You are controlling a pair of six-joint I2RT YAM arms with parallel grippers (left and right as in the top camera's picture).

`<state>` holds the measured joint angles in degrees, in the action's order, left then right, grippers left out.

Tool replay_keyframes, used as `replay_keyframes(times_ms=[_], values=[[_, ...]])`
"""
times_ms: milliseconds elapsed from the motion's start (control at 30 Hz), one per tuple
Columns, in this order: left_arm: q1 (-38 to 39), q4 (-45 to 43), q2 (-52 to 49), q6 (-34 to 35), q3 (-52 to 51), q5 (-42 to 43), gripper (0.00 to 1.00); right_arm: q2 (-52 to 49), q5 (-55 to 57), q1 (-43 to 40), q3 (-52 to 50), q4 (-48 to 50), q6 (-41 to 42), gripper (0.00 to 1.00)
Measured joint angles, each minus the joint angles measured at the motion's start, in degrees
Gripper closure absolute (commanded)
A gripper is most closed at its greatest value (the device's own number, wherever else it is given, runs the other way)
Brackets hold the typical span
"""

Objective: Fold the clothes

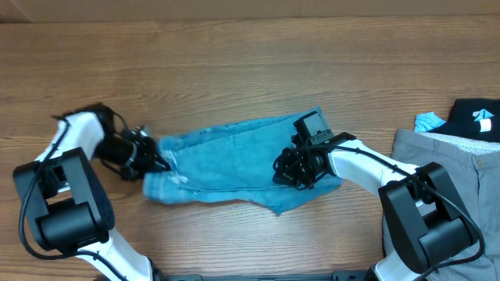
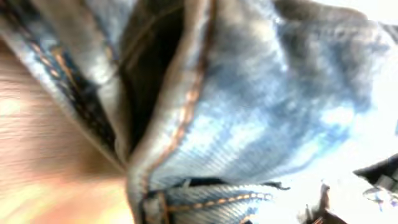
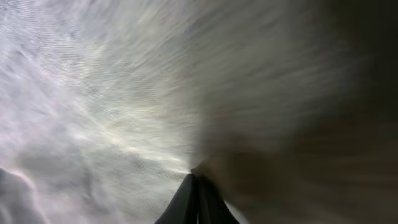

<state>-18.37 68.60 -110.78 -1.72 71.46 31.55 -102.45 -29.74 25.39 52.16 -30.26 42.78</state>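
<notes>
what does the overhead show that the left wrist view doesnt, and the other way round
Only the overhead: the whole jeans bunched mid-table, the left gripper at their left edge, the right gripper on their right part, grey trousers and a black top at the right edge. Only the left wrist: orange stitching along a seam, close up. Both: the jeans and the wooden table.

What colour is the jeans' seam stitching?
Orange-tan stitching on the jeans, clearest in left wrist view.
</notes>
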Motion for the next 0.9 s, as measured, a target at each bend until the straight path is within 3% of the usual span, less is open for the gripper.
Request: replay_keyframes(times_ms=[67,100,200,433,700,900], values=[[-0.79,3.08,0.0,-0.92,4.24,-0.74,0.91,0.85,0.11,0.0,-0.04,-0.7,-0.26,0.96],[-1.2,5.57,0.0,-1.62,8.13,-1.27,0.73,1.33,0.2,-0.02,-0.09,-0.79,-0.42,0.96],[-1.29,7.5,0.02,-2.99,13.92,-2.95,0.43,3.21,0.39,-0.02,-0.09,-0.68,-1.09,0.96],[-1.11,3.56,0.04,-3.21,11.91,-7.87,0.09,3.72,0.63,0.0,-0.09,-0.22,-1.49,0.96],[-1.73,-8.44,0.57,-2.86,-2.69,-11.61,0.04,3.74,0.66,0.0,-0.09,-0.44,-2.19,0.96],[-8.02,-3.3,0.81,-1.6,-0.11,-13.62,0.0,3.72,0.66,0.0,-0.09,-0.85,-3.61,0.96]])
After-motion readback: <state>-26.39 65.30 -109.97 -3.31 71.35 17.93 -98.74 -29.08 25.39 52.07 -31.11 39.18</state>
